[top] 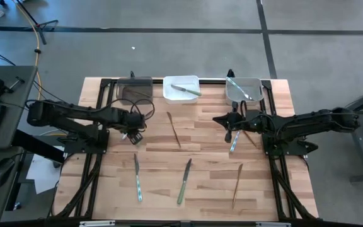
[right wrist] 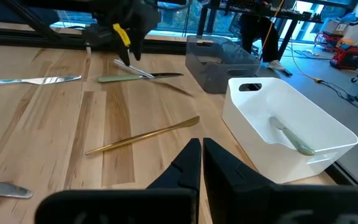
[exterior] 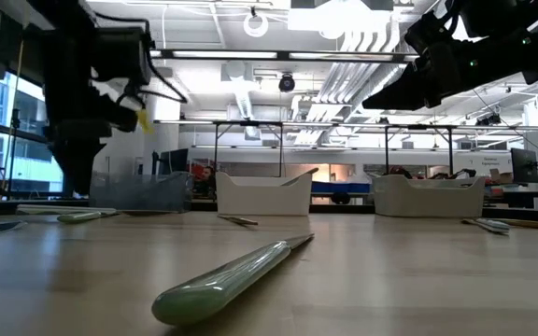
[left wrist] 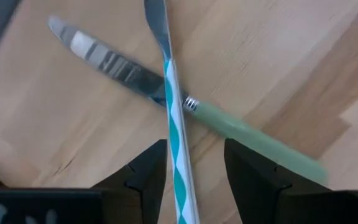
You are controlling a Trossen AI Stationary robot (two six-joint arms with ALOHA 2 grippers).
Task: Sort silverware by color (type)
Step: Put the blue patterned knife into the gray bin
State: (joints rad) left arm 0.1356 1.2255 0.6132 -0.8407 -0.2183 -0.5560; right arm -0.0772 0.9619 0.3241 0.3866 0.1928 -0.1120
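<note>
Silverware is lying scattered across the worktop, with a green piece [top: 185,89] in the white bin [top: 169,93] at the far edge. A blue-striped piece [left wrist: 178,140] lies beneath our left gripper's [left wrist: 188,163] parted fingers, crossed over a green knife [left wrist: 166,88] near the dark bin [top: 134,89]. Our right gripper [right wrist: 201,158], fingers pressed together and empty, is hovering before the grey bin [top: 255,87].

Both arms reach inward over the wooden table [top: 200,189], eight pieces of silverware [top: 184,181] lying scattered.
</note>
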